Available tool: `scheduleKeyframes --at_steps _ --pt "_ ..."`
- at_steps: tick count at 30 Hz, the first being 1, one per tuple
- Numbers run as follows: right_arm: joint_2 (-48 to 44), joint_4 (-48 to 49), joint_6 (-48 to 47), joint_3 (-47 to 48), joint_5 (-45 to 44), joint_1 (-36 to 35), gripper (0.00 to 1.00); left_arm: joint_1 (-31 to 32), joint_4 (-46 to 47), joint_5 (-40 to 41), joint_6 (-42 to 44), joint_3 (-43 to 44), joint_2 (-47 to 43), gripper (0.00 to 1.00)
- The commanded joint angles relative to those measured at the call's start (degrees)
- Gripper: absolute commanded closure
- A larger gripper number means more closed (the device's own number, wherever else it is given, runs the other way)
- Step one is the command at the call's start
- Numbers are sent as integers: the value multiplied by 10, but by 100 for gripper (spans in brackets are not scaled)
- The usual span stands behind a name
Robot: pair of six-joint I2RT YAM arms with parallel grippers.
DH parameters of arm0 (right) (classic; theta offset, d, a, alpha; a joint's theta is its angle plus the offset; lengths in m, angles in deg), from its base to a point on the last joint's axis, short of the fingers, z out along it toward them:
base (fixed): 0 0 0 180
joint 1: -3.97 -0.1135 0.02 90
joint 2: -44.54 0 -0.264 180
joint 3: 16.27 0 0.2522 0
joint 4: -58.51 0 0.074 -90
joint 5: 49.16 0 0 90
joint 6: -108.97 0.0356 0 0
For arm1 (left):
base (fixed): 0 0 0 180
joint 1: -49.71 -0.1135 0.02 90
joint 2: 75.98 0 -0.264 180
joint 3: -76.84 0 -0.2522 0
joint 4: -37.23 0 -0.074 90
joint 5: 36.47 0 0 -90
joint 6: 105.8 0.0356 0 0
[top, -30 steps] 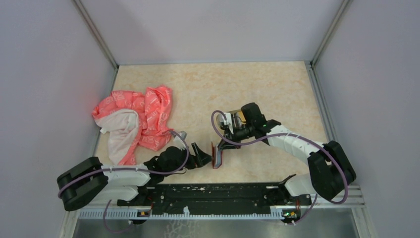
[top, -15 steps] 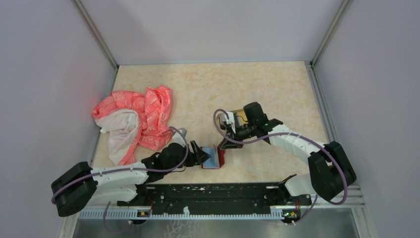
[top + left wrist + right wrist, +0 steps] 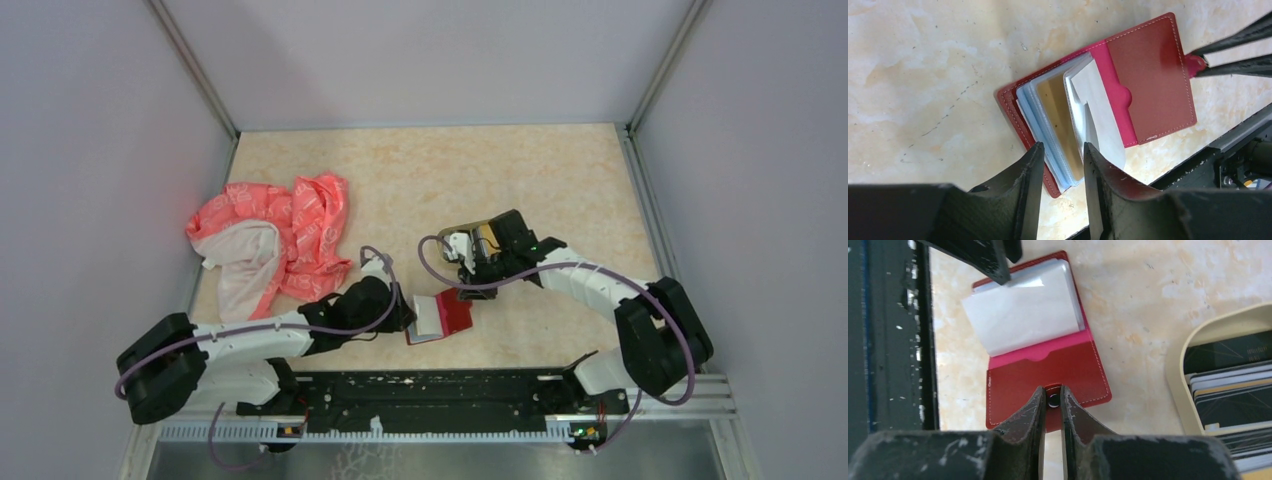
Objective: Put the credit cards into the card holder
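The red card holder (image 3: 455, 310) lies open on the table, its clear sleeves (image 3: 1023, 310) fanned out. One sleeve holds a gold-tan card (image 3: 1060, 112), with light-blue edges (image 3: 1030, 107) beside it. My left gripper (image 3: 1063, 146) is open, jaws narrowed, straddling the near corner of the sleeve stack. My right gripper (image 3: 1052, 390) is shut on the holder's snap tab (image 3: 1196, 63). More credit cards (image 3: 1233, 390), dark with pale lines and greyish, sit stacked in the tan tray (image 3: 1175, 365).
A pink and white cloth (image 3: 275, 245) lies bunched at the left. The black base rail (image 3: 440, 385) runs along the near table edge, close to the holder. In the top view the tray is mostly hidden under my right wrist (image 3: 500, 245).
The holder has gone from standing on edge to lying open and flat. My left jaws have narrowed over the sleeves. My right gripper has come down to the table with the tab.
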Motion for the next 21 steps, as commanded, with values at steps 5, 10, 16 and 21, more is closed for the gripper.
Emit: scheduleKeyframes --at_steps 5,10,16,21 --pt "20 -6 -13 39 -95 5 73 -4 27 -14 12 -13 -63 49" --pt "-43 34 19 24 -42 14 50 -5 87 -20 -27 -74 -100 46" --pt "-79 37 18 10 127 15 45 -7 128 -32 -44 -99 -107 51" --pt "-67 43 29 12 151 -4 46 -8 162 -50 -36 -86 -81 56"
